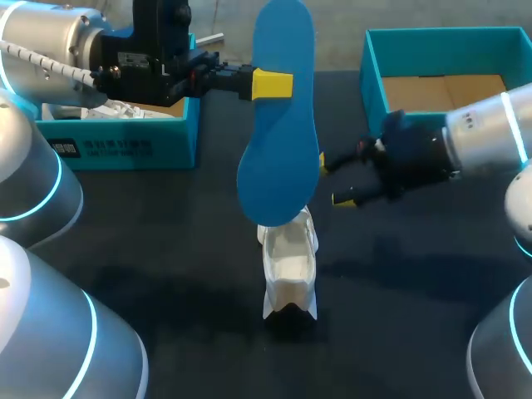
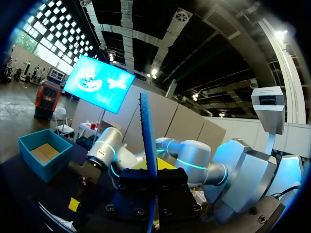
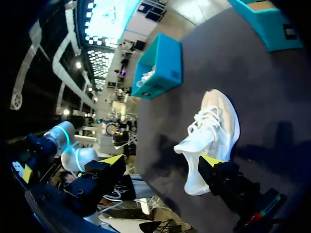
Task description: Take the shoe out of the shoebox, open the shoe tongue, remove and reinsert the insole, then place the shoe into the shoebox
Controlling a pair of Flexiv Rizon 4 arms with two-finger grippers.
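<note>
Blue insole (image 1: 278,116) upright, pinched in left gripper (image 1: 274,85) above white shoe (image 1: 289,266) on dark table (image 1: 416,291), right gripper (image 1: 334,180) spread wide, empty, beside insole, teal shoebox (image 1: 371,79) behind.

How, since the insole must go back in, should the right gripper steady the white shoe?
Probably by the heel collar, coming in low from the right. The white shoe stands upright on its sole, mouth up, and the blue insole in the left gripper hangs over it, so the open right gripper should leave the mouth free.
</note>
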